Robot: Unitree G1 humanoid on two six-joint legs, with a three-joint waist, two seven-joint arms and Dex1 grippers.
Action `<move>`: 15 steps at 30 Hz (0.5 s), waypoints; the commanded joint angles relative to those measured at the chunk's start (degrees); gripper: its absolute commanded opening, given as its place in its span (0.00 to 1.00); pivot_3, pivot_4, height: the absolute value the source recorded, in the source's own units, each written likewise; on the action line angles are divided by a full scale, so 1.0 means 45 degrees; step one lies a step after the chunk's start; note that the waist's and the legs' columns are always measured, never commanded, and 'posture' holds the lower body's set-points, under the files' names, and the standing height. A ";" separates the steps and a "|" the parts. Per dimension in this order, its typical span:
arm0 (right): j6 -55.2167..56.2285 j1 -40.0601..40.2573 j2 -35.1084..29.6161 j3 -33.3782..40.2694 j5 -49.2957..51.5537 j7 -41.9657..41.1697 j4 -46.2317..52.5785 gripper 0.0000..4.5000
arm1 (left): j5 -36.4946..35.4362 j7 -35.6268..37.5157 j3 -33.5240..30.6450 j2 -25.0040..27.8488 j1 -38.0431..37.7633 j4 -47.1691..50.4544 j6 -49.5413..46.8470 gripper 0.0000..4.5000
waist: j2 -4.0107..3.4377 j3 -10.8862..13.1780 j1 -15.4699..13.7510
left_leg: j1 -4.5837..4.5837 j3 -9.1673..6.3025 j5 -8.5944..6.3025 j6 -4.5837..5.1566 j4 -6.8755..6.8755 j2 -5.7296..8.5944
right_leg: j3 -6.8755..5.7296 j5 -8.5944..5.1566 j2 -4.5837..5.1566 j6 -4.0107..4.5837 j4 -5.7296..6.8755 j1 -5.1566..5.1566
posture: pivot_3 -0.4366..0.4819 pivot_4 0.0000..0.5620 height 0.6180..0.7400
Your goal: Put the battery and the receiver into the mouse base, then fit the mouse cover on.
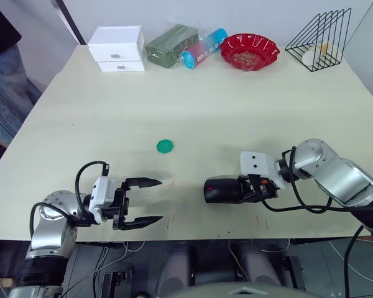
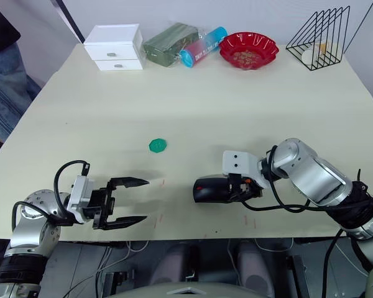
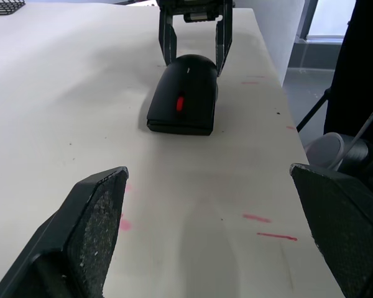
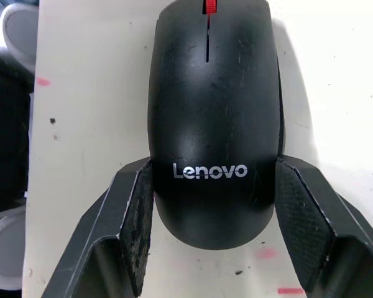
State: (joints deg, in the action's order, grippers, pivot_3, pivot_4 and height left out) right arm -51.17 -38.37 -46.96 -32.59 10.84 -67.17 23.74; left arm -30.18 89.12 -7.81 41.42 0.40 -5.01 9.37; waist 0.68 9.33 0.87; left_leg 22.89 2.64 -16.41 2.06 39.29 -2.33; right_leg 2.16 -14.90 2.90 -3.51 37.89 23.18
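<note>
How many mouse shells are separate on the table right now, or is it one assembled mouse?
1: a single mouse with the mouse cover on, near the table's front edge, between the right gripper's fingers. No loose shell visible elsewhere; battery and receiver, if inside, are hidden.

The mouse cover [image 4: 212, 124], a smooth black curved shell with white Lenovo lettering and a red scroll wheel showing at its front slot, sits in place atop the mouse base [image 3: 180, 127]. The assembled mouse lies flat near the table's front edge, its rear end between two black fingers.
</note>
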 commanded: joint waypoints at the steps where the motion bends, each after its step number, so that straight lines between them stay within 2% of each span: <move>1: -0.0151 -0.0031 0.0073 -0.0212 -0.0096 0.0034 0.0131 0.50 | -0.0036 0.0255 0.0038 0.0163 -0.0025 0.0407 0.0223 1.00 | 0.0000 0.0000 0.0000 | 0.0000 -0.0001 0.0000 0.0000 0.0000 0.0000 | 0.0000 0.0000 0.0000 0.0000 0.0001 0.0000 | 0.48 0.27 1.00; 15: 0.0065 0.0231 0.0150 -0.0148 -0.0127 0.0107 0.0045 0.50 | -0.0003 0.0267 0.0045 0.0144 0.0027 0.0348 0.0237 1.00 | 0.0002 -0.0002 0.0020 | -0.0003 -0.0003 0.0000 0.0000 0.0000 -0.0002 | -0.0003 0.0000 -0.0002 0.0002 0.0003 0.0000 | 0.48 0.27 1.00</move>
State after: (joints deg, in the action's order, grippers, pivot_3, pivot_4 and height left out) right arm -50.94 -38.23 -46.44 -32.66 10.48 -66.88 23.74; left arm -29.88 89.13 -7.81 41.42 0.41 -5.01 9.43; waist 0.69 9.32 0.96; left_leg 22.87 2.63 -16.41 2.06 39.28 -2.34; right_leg 2.15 -14.91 2.89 -3.50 37.90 23.18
